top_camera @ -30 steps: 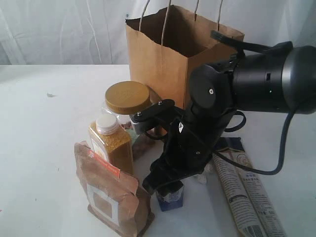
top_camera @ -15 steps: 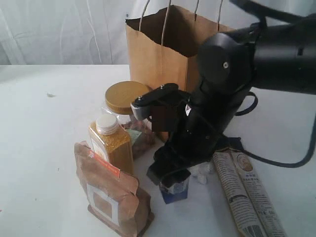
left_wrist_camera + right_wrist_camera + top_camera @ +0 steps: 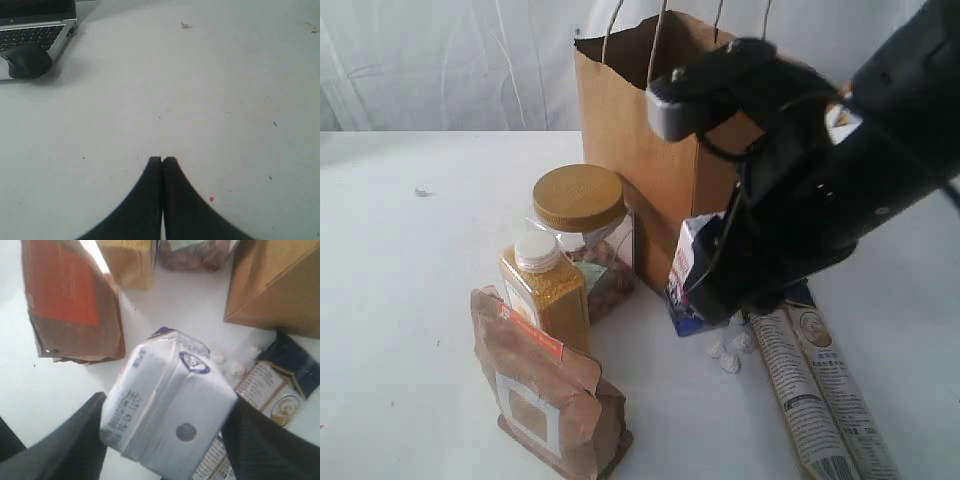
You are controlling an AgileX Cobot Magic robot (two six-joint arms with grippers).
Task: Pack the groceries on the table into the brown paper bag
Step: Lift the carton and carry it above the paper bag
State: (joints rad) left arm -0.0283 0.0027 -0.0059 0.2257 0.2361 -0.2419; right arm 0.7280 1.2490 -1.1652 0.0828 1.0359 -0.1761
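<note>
Your right hand (image 3: 167, 440) grips the small white-blue carton (image 3: 170, 405) between its two fingers. The carton is tilted and off the worktop (image 3: 400, 280), just beside the lower front of the brown paper bag (image 3: 650, 130). The long beige printed packet (image 3: 815, 390) lies near it, and the brown pouch (image 3: 545, 395) stands further out. Your left hand (image 3: 162, 160) is pinched closed above the worktop, holding nothing.

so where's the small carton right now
Exterior view, right of centre: the carton is gripped in the right fingers, just in front of the paper bag.
</note>
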